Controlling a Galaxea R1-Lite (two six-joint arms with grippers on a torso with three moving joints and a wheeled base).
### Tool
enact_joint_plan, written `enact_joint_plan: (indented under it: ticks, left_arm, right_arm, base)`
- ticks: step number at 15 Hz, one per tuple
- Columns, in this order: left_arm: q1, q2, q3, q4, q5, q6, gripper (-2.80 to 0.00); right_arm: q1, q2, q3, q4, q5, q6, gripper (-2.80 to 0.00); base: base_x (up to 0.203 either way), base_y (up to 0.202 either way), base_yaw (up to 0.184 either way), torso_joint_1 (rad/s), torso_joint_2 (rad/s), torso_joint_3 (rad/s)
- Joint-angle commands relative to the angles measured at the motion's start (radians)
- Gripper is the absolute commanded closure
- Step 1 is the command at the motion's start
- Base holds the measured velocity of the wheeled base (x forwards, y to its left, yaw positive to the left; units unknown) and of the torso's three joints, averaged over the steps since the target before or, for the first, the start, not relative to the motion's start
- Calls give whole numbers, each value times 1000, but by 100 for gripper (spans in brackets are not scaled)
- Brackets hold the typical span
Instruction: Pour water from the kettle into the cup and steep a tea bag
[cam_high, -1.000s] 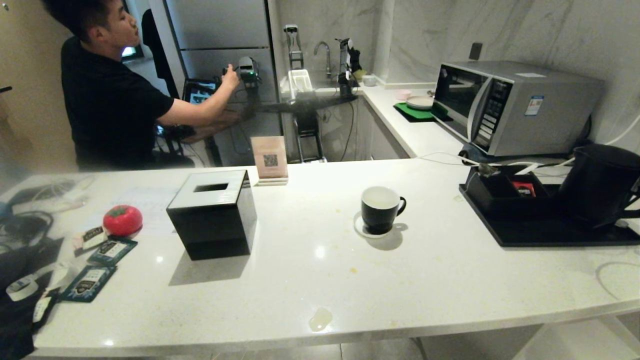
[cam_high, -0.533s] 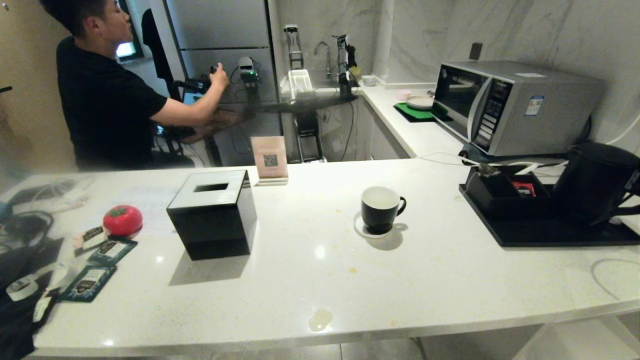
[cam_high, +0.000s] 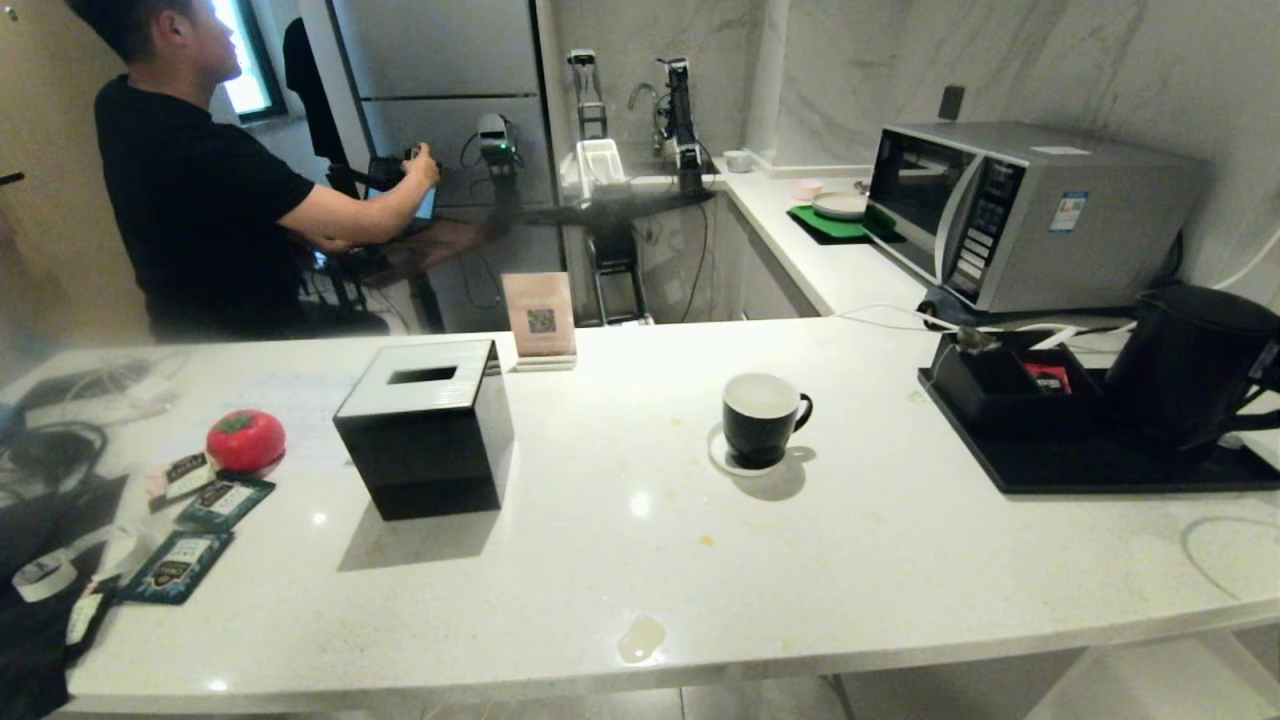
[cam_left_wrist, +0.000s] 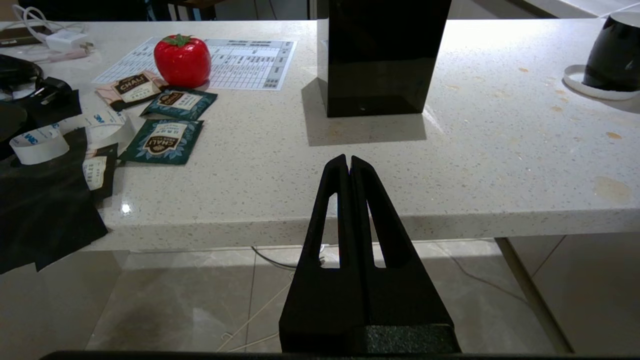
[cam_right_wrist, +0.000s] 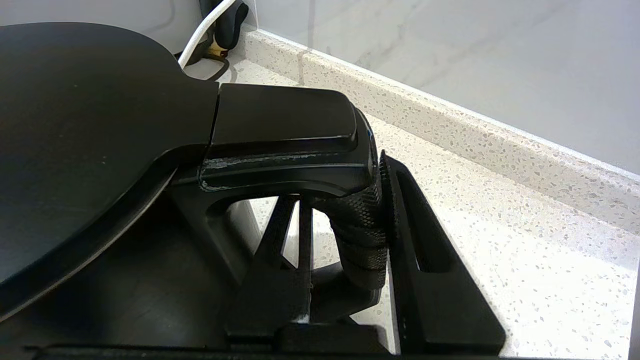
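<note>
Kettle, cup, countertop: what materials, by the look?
Kettle: matte black, likely plastic or coated metal; dull lid, knurled grip on the handle.
Cup: glossy black with a white inside, probably ceramic.
Countertop: speckled white with sharp glints, looks like polished quartz or stone.

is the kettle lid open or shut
Shut. The kettle lid lies flat and level with the handle top, no gap showing; the right gripper is clamped on its handle.

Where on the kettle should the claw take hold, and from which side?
By the loop handle, from the side away from the spout. It stands clear of the kettle body, so fingers fit through. The right claw grips its knurled upright there.
</note>
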Motion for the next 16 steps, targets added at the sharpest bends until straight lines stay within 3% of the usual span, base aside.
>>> enact_joint_plan:
  ticks: [1, 9, 16]
  left_arm:
    - [0, 2, 0, 0, 1, 0, 0]
    - [0, 2, 0, 0, 1, 0, 0]
    - [0, 2, 0, 0, -1, 0, 0]
  right_arm:
    - [0, 2, 2, -2, -2, 0, -280]
    - [-1, 1, 17, -7, -2, -1, -280]
    - [-1, -49, 142, -25, -3, -2, -280]
  base:
    - [0, 0, 0, 0, 0, 0]
    - [0, 0, 0, 0, 0, 0]
    - [0, 0, 0, 0, 0, 0]
